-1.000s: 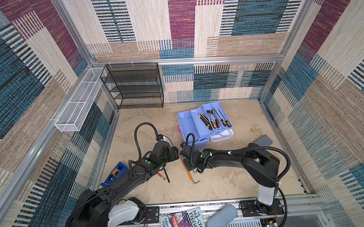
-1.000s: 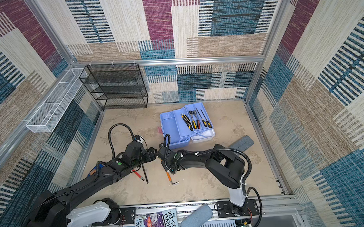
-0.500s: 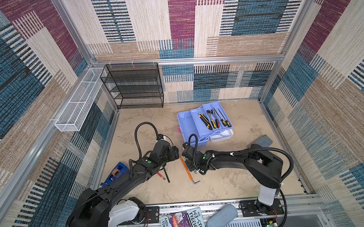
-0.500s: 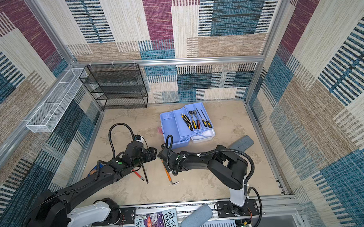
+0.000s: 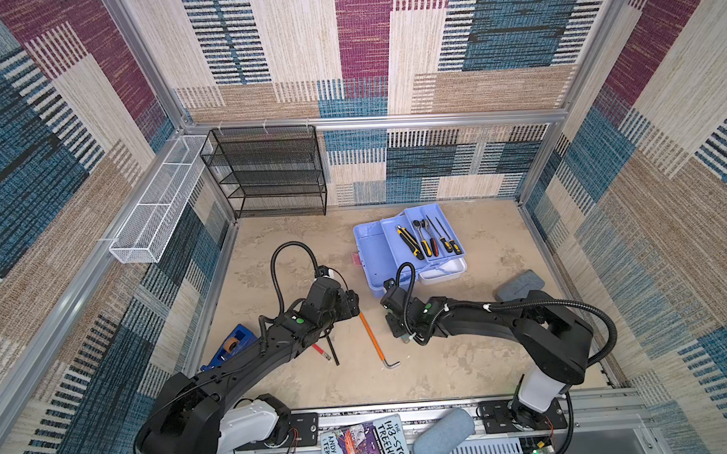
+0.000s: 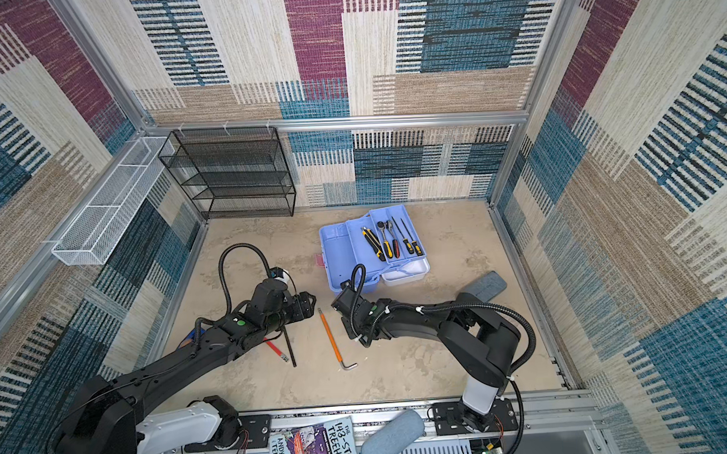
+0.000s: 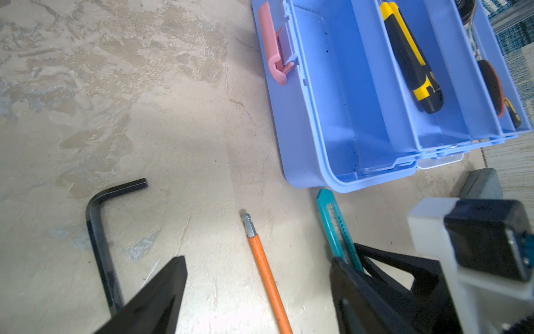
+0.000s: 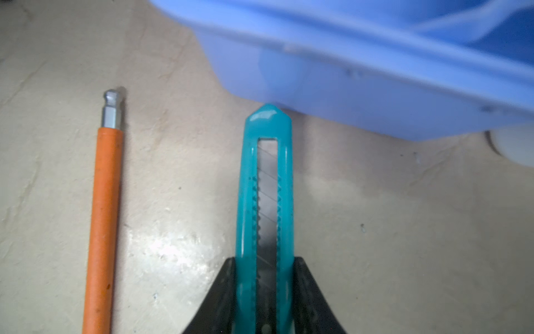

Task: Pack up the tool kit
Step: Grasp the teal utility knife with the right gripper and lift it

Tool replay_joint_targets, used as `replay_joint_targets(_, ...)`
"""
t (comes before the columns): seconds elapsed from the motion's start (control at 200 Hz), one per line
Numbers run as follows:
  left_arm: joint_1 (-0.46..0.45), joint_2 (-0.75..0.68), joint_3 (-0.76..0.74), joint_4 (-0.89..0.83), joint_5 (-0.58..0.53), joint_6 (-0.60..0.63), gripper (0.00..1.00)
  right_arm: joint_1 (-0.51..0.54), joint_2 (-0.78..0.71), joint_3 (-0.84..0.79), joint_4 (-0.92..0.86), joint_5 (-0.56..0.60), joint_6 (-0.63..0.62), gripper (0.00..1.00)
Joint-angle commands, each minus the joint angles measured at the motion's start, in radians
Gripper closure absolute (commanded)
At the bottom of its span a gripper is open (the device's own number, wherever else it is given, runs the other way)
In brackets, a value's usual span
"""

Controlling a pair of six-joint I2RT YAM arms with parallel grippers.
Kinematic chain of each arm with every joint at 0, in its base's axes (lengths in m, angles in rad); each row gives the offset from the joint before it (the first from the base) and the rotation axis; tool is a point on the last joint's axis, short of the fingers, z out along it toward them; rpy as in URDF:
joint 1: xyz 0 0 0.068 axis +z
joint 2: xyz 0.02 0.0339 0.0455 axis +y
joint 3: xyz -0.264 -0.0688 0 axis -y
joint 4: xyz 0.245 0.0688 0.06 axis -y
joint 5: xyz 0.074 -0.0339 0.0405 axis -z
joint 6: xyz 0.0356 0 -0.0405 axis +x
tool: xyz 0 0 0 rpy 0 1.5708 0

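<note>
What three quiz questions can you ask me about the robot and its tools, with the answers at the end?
1. True or false: the teal cutter is lying inside the blue tool box.
2. Which tool lies on the table between the two arms? A: an orange hex key. B: a yellow hammer. C: green scissors.
3. In one word, how do the left arm's jaws stand?

Key
1. False. The right arm's jaws are shut on it, outside the box.
2. A.
3. Open, with nothing between them.
</note>
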Motion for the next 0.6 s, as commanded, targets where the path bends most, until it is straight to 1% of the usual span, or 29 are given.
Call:
replay_joint_targets(0.0, 0.001, -0.004, 0.000, 0.004, -0.009, 0.011, 0.19, -0.013, -0.041, -0.028, 0.035, -0.003, 0.010, 0.74)
replay_joint_targets(0.185, 0.001, -0.003, -0.001, 0.007, -0.009, 0.009, 0.19, -0.066, -0.130, -0.099, 0.052, -0.012, -0.020, 0.73)
replay_joint_targets(0.316, 0.000, 0.005, 0.001, 0.016, -0.002, 0.008, 0.19, -0.099, -0.173, -0.120, 0.042, -0.003, -0.032, 0.73)
replay_joint_targets(0.461, 0.000, 0.014, 0.004, 0.018, 0.002, 0.005, 0.19, -0.102, -0.200, -0.116, 0.054, -0.011, -0.036, 0.73)
replay_joint_targets(0.596, 0.001, 0.015, 0.005, 0.020, 0.003, 0.007, 0.19, -0.102, -0.207, -0.093, 0.073, -0.052, -0.043, 0.73)
